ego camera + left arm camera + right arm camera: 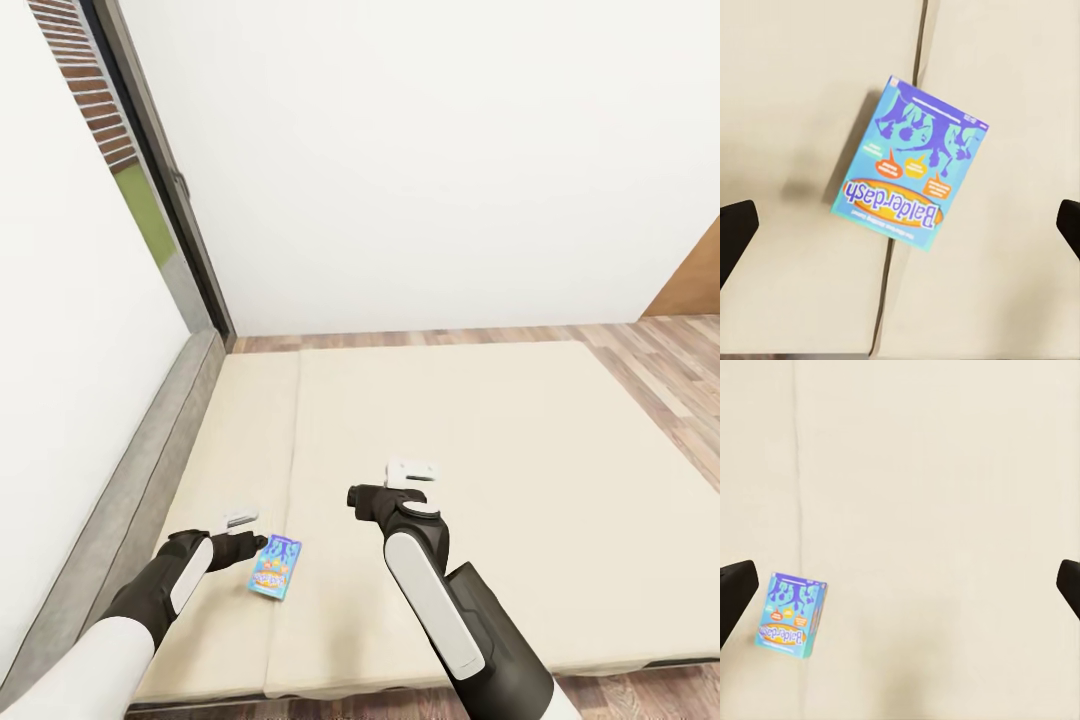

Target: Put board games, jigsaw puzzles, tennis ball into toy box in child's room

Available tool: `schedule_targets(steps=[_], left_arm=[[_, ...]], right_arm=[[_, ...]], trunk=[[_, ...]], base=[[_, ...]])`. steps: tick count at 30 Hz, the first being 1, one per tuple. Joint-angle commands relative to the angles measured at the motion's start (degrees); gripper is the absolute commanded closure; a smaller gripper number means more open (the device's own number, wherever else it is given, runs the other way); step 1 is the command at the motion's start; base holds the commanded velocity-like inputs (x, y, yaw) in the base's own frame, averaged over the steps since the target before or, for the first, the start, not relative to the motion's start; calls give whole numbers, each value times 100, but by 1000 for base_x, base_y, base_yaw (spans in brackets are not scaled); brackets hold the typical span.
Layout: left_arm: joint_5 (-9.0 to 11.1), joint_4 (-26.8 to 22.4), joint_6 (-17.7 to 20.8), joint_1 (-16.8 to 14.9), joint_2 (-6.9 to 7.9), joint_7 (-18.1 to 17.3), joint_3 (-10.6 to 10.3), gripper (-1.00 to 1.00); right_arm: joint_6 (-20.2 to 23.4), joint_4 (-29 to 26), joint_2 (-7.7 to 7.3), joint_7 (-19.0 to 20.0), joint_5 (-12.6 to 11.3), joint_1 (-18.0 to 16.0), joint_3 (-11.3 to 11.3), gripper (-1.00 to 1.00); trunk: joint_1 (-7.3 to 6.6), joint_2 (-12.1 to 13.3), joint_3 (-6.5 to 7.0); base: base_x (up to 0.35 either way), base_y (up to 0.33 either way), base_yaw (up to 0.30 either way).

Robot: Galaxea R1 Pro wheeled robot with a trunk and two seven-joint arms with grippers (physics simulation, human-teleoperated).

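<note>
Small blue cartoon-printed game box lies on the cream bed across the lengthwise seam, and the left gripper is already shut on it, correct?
Not quite. The left gripper is open above the small blue cartoon-printed game box, as the left wrist view shows. The box does lie across the cream bed's seam.

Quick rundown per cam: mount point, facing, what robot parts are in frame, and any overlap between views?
Head view: on the head, facing forward and down over the bed; both arms, left gripper, right gripper.
Left wrist view: near the left gripper, looking straight down at the blue game box on the mattress seam; dark fingertips at the edges.
Right wrist view: near the right gripper, down at the mattress; fingertips at the edges.
Shared: the blue game box appears in all three.
</note>
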Motion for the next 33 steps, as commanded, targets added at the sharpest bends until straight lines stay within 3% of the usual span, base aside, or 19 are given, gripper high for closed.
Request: schedule_targets(steps=[1, 20, 33], left_arm=[[7, -6, 23, -3, 6, -5, -18, -100], [7, -7, 23, -1, 6, -5, -18, -100], [7, -3, 20, -3, 6, -5, -18, -100]], right_arm=[[25, -4, 1, -61, -47, -7, 5, -100], [13, -1, 1, -101, -47, -7, 10, -100], [27, -1, 1, -99, -47, -7, 10, -100]], trunk=[[3, -11, -18], [3, -11, -194], [3, -11, -317]], base=[[0, 0, 0], [0, 0, -4], [0, 0, -97]])
